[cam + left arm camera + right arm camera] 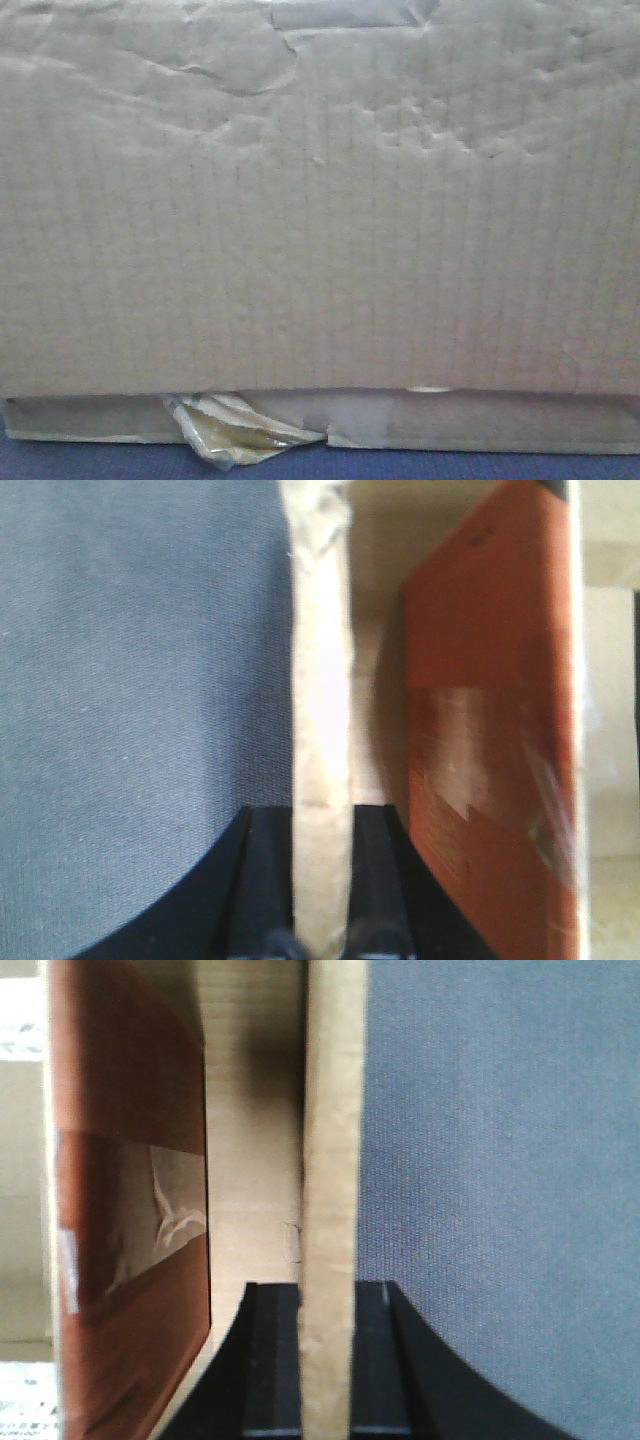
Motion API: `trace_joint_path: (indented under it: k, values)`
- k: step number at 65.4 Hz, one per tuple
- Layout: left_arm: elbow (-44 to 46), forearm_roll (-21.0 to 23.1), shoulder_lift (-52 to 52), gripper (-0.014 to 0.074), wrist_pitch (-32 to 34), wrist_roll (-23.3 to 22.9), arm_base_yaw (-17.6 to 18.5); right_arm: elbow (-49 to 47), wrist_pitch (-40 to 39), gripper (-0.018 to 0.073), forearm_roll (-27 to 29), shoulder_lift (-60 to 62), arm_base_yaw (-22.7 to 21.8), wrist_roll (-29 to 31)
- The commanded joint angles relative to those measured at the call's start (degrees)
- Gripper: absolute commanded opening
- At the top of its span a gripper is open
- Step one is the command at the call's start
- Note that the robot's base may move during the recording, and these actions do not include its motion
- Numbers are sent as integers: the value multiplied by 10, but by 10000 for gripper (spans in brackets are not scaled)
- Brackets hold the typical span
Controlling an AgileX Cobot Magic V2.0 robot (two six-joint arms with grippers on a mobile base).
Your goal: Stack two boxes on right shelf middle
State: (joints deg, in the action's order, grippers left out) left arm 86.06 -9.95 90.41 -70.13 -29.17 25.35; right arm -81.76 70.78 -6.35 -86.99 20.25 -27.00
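Observation:
The large wrinkled cardboard box (pixel 320 200) fills the front view. Its lower part shows under the front flap, and torn yellowish tape (pixel 235 430) peels at the front edge. My left gripper (pixel 320 815) is shut on the large box's side wall, with the reddish-brown side (pixel 490 730) of the other box, inside it, just to the right. My right gripper (pixel 328 1290) is shut on the large box's other side wall, and the reddish-brown box (pixel 130 1110) inside it stands to the left. The right shelf middle is out of view.
A blue-grey carpeted surface (pixel 100 462) lies under the boxes. It also fills the left of the left wrist view (pixel 130 680) and the right of the right wrist view (pixel 500 1160). The boxes block everything beyond them.

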Motion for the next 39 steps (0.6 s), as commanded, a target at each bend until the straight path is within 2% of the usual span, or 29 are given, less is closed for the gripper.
trace_joint_path:
  k: [1,23,39]
  values:
    - [6,-54,-24,-111,2,-28,-1,-4,-8,-153,-36,21,0,-10]
    - [91,-123,-63,-111,2,-40,-1,-119,-58,-153,-136,34,57,-19]
    - [148,-152,-63,-111,33,-40,-1,-192,-109,-153,-178,32,61,-38]
